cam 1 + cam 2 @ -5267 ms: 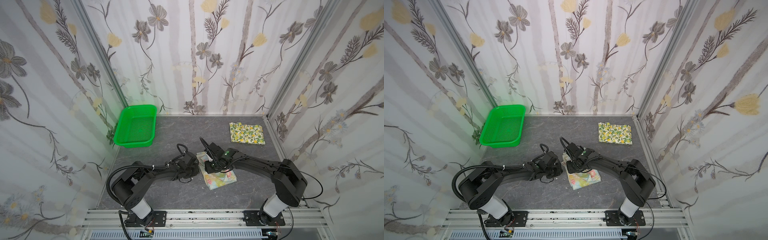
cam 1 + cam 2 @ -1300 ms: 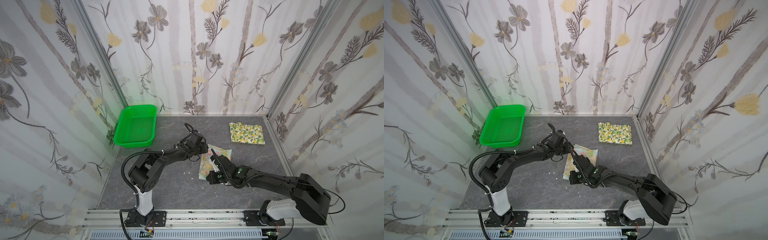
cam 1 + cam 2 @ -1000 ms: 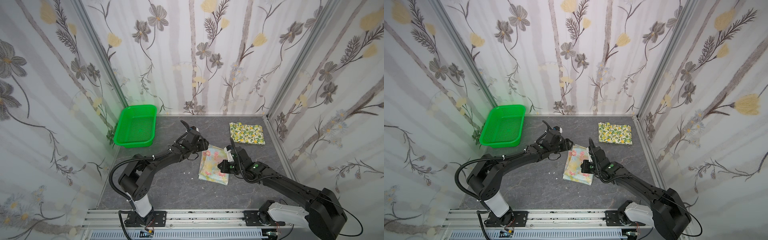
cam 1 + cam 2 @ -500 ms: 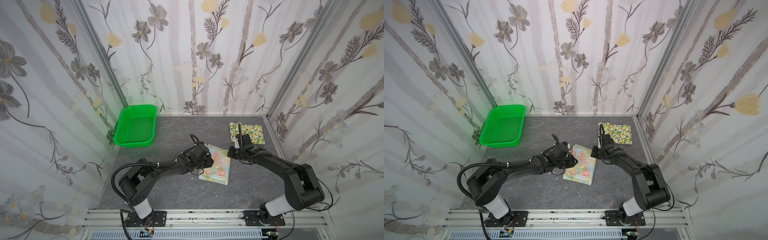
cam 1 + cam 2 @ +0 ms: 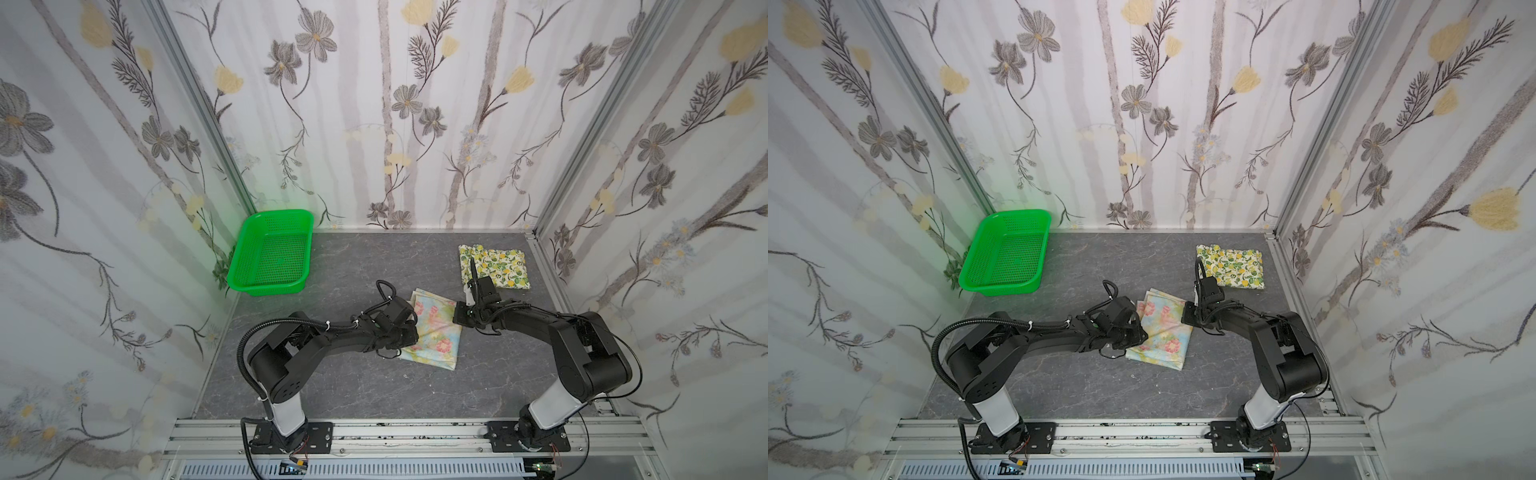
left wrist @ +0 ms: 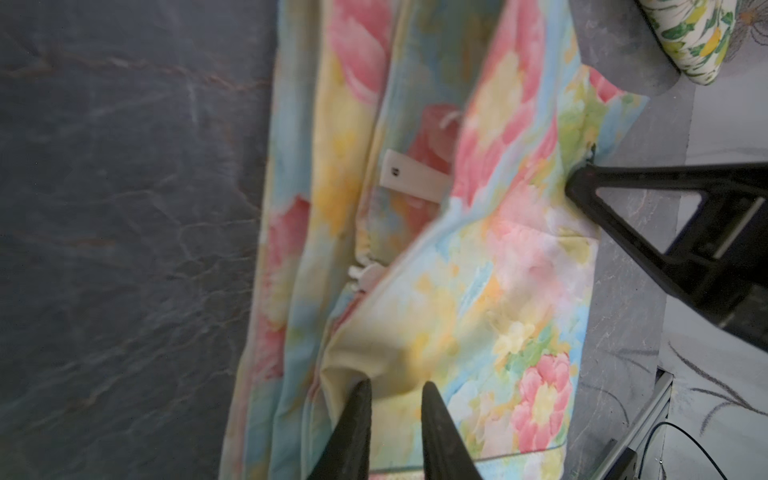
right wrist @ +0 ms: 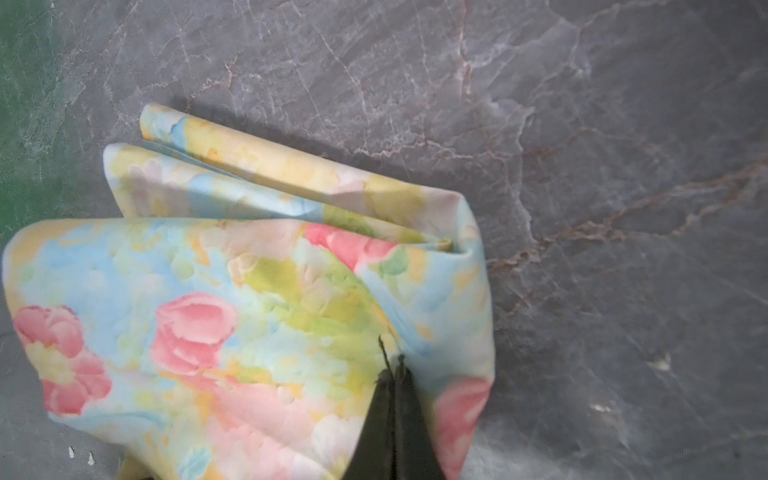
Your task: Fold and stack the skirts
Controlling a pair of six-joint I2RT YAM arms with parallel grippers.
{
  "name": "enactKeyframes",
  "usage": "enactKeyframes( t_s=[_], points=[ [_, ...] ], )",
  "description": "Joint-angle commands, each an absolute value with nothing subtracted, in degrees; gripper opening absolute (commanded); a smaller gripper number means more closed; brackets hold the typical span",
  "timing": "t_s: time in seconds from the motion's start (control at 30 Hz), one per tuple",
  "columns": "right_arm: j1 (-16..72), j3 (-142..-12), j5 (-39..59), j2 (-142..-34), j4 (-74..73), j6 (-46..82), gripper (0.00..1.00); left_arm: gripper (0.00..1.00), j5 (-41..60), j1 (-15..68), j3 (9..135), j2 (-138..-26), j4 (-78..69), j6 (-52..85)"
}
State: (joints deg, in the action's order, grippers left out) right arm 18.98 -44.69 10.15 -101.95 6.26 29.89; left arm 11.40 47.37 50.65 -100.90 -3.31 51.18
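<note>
The pastel skirt with pink flowers lies folded in layers mid-table. My left gripper is at its left edge. In the left wrist view its fingers stand narrowly apart over the skirt, with nothing pinched between them. My right gripper is at the skirt's far right corner, shut, its tips resting on the top layer. The lemon skirt lies folded at the back right, apart from both grippers.
A green perforated basket stands at the back left against the wall. Patterned walls enclose the grey table on three sides, and a metal rail runs along the front.
My left gripper moved a little to the right and opened slightly. My right gripper, now shut, slid from the skirt's right edge to its far right corner. The skirt turned and shifted toward the back.
</note>
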Motion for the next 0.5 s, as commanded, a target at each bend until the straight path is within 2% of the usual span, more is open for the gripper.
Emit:
enactKeyframes(
  t_s=[0.0, 0.3, 0.47],
  points=[
    [19.3, -40.9, 11.1, -99.9, 3.0, 32.5, 0.00, 0.25, 12.1, 45.6, 49.8, -100.9, -3.1, 49.7],
    [27.3, -32.2, 10.5, -88.7, 3.1, 40.7, 0.00, 0.25, 10.0, 40.4, 51.9, -100.4, 2.0, 43.0],
    [29.7, -32.5, 12.2, -81.2, 5.2, 43.1, 0.00, 0.27, 8.2, 39.7, 53.6, -96.9, 3.7, 39.0]
  ],
)
